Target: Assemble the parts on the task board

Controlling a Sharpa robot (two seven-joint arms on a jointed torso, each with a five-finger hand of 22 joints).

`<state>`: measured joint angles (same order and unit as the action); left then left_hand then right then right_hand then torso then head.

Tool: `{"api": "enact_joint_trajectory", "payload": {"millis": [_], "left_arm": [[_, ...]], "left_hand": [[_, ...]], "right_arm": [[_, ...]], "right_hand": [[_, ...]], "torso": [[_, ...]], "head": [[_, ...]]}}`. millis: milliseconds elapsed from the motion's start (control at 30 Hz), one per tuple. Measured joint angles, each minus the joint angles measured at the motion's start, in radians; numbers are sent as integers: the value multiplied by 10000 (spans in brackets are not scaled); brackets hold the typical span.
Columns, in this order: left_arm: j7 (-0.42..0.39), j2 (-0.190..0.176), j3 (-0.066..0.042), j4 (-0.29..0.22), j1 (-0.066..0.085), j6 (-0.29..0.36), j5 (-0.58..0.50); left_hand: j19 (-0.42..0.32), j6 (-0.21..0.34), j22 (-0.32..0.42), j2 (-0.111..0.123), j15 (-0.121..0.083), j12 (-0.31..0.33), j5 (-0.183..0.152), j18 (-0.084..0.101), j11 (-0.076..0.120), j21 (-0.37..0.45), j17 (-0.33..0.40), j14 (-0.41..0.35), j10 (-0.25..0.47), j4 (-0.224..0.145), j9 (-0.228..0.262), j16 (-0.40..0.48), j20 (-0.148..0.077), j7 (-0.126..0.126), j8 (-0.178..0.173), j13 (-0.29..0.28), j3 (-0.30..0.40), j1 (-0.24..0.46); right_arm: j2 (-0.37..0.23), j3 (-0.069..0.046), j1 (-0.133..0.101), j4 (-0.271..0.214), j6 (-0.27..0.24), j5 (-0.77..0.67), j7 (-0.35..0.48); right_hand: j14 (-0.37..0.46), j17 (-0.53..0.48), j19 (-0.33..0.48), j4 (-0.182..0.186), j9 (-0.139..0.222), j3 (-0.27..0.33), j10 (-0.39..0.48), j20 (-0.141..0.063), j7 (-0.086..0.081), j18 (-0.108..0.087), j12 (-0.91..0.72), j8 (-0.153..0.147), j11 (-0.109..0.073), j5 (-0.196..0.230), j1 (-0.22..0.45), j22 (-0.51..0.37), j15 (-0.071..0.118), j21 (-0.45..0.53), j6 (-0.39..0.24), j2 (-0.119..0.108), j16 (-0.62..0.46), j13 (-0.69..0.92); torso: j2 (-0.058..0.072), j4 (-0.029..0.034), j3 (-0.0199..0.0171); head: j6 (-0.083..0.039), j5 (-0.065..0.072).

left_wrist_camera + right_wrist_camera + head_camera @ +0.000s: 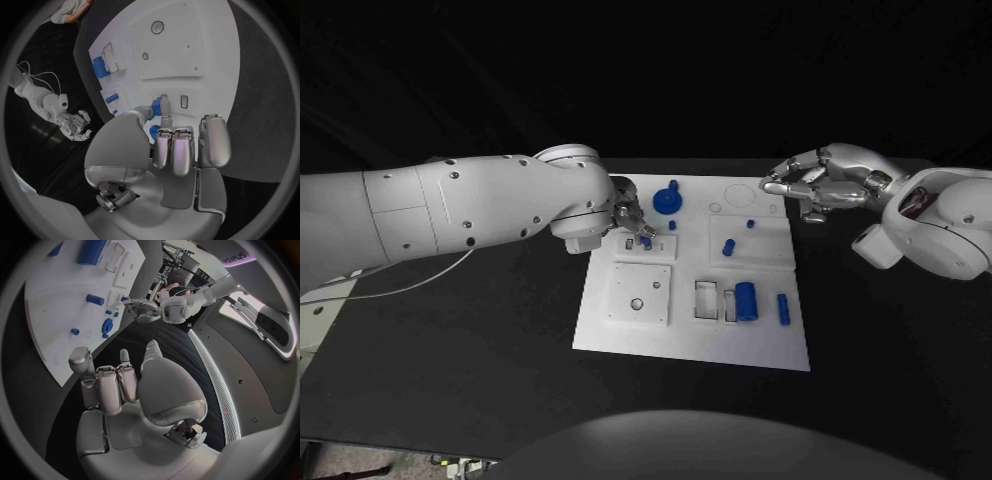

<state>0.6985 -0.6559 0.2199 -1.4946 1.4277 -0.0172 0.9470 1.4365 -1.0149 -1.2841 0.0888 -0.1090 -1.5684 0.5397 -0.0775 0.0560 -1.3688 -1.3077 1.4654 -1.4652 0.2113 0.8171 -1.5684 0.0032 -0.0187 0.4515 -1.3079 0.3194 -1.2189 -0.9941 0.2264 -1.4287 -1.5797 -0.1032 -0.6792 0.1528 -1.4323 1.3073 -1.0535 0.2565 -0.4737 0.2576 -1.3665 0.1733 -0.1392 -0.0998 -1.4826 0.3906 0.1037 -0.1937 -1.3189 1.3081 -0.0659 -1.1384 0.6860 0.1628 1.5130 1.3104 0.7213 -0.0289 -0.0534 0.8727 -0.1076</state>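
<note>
Small blue part [165, 105] pinched in left hand's [620, 228] fingers [164, 121], over the task board's [625, 335] far-left area — needs slow, square lowering into its seat. Right hand [815, 185] curled, empty, off board's far-right corner, above tabletop [473, 340].

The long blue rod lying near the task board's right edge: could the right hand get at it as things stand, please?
Probably yes. The right hand hovers over the task board's far right corner holding nothing, and the long blue rod lies uncovered with nothing above it. The left hand is busy across the board.
</note>
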Motion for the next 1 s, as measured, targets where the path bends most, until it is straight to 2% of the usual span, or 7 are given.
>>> {"api": "enact_joint_trajectory", "payload": {"millis": [300,733,833,1000], "left_arm": [[1,11,10,-18,-8,79,667],[1,162,19,108,-64,81,957],[1,173,19,110,-72,76,960],[1,201,19,131,-103,68,947]], "left_hand": [[0,0,-11,90,0,0,-151,0,-2,0,1,0,1,-8,13,0,0,1,-53,0,141,91],[0,-8,-10,129,1,0,-268,0,-3,0,2,0,2,-37,11,0,0,9,-85,0,307,132],[0,-12,-9,129,1,0,-268,0,-4,0,2,0,2,-50,9,0,0,13,-131,1,320,132],[-1,-13,-8,154,1,0,-308,-1,-4,-1,3,0,2,-60,4,0,1,14,-147,0,386,158]], "right_arm": [[-2,0,42,11,-22,0,72],[-8,0,70,17,-31,0,127],[-14,0,72,17,-32,0,131],[-12,0,74,18,-32,0,136]], "right_hand": [[73,0,71,0,0,0,55,1,0,0,3,0,-20,-37,-93,-1,0,63,0,15,0,0],[72,7,107,0,0,0,73,37,0,0,53,0,1,-37,-107,-2,0,64,0,30,0,3],[72,7,106,1,0,0,72,37,0,0,151,0,1,-37,-187,-3,0,64,0,109,0,1125],[95,6,141,-16,0,-16,99,2,0,1,110,0,-25,-37,-199,-4,-23,64,0,121,-37,1150]], "torso": [[0,-18,0],[12,-24,0],[12,-24,-1],[6,-10,-4]], "head": [[0,-30],[0,-16],[0,-15],[0,-58]]}}
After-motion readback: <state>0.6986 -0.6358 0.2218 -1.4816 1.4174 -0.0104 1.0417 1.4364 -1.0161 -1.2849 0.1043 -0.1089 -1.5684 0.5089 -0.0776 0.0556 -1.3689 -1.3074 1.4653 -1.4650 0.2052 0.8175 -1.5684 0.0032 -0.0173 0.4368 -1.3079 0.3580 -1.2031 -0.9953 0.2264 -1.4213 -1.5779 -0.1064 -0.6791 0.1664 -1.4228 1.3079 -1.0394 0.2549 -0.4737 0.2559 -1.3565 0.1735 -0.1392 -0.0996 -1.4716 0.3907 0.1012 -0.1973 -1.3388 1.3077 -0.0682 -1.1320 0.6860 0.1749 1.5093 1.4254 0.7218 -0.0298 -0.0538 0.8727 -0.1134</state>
